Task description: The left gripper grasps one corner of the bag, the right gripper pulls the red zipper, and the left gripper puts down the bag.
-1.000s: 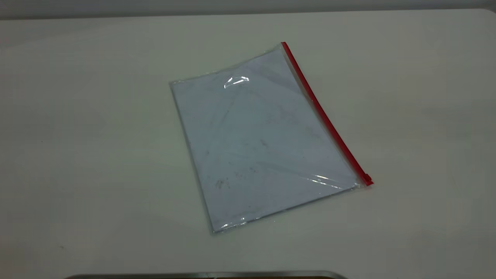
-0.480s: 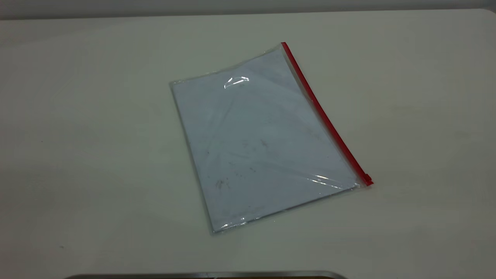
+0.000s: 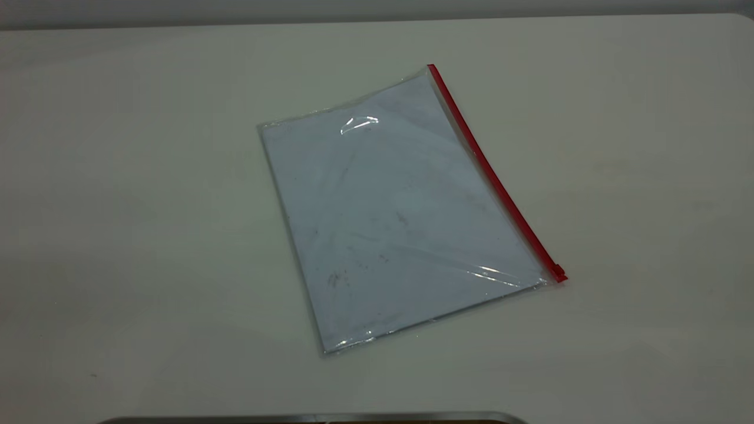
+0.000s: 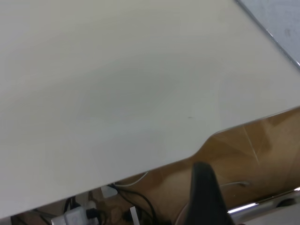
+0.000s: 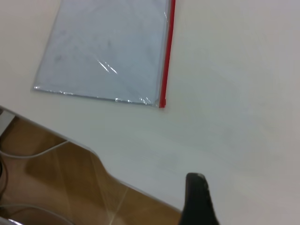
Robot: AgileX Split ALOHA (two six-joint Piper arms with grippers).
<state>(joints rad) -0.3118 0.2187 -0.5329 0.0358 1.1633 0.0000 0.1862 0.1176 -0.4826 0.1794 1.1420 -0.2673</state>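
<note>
The bag [image 3: 394, 218] lies flat and slanted on the white table, a clear pouch with a smudged white sheet inside. The red zipper [image 3: 489, 171] runs along its right long edge, and the slider tab [image 3: 557, 272] sits at the near right corner. The right wrist view shows the bag [image 5: 108, 47] and the red zipper [image 5: 167, 51] well away from my right gripper [image 5: 199, 201], of which only a black tip shows above the table's edge. My left gripper [image 4: 204, 197] shows as a black tip off the table's edge, far from the bag's corner [image 4: 281, 18]. Neither gripper appears in the exterior view.
The white table [image 3: 118, 206] spreads wide around the bag. A grey rim [image 3: 312, 418] lies along the near edge. Beyond the table's notched edge [image 4: 206, 140], the wrist views show wooden floor and cables [image 4: 84, 213].
</note>
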